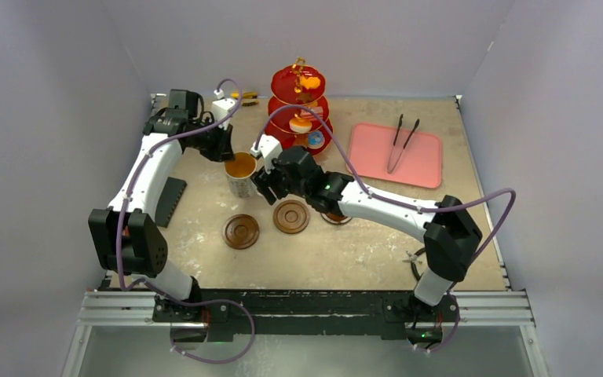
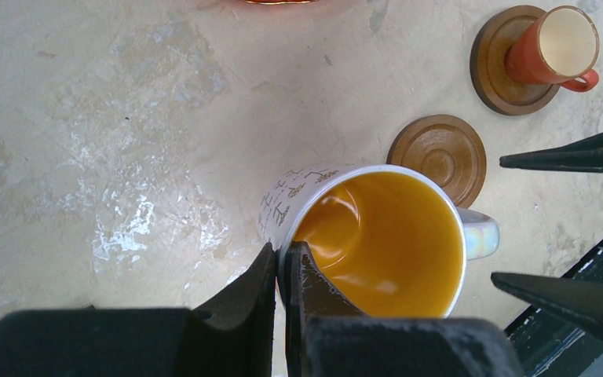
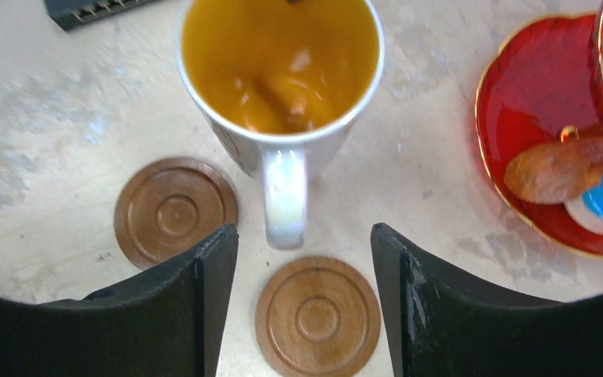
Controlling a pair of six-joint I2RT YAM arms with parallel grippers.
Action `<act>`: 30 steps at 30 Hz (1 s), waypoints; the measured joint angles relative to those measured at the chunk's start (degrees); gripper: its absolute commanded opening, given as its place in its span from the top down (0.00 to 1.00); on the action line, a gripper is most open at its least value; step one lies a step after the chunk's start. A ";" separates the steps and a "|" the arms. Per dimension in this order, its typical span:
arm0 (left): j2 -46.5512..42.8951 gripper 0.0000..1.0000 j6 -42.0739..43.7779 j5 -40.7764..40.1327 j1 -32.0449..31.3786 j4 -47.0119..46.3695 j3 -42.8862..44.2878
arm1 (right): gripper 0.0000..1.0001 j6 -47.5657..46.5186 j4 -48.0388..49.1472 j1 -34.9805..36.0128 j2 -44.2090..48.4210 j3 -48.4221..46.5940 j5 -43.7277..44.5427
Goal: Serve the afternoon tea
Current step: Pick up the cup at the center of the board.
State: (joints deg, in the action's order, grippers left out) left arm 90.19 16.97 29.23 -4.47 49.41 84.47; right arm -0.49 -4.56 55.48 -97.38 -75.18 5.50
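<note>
The white mug with an amber inside (image 1: 241,167) is at the table's middle left. My left gripper (image 1: 226,148) is shut on its rim (image 2: 280,263), one finger inside and one outside. My right gripper (image 1: 269,186) is open, its jaws either side of the mug handle (image 3: 285,196) without touching it. The mug fills the top of the right wrist view (image 3: 283,63). The red three-tier stand (image 1: 299,110) with pastries stands behind it, and its bottom tier (image 3: 534,94) holds a brown pastry (image 3: 557,169). The small orange-brown cup (image 2: 553,47) sits on its saucer (image 2: 496,75).
Two bare wooden saucers (image 1: 241,232) (image 1: 291,216) lie in front of the mug. A pink tray (image 1: 424,169) with black tongs (image 1: 402,141) lies at the right. A black slotted block (image 1: 169,200) lies by the left arm.
</note>
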 measured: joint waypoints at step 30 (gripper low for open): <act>-3.21 0.14 -2.43 5.97 0.22 0.66 2.56 | 1.00 -1.51 -0.98 -0.26 -5.31 -0.59 -2.97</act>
State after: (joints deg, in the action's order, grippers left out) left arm 86.98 14.55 35.20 -4.25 50.06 87.02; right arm -2.00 -5.54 55.22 -102.69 -75.77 2.52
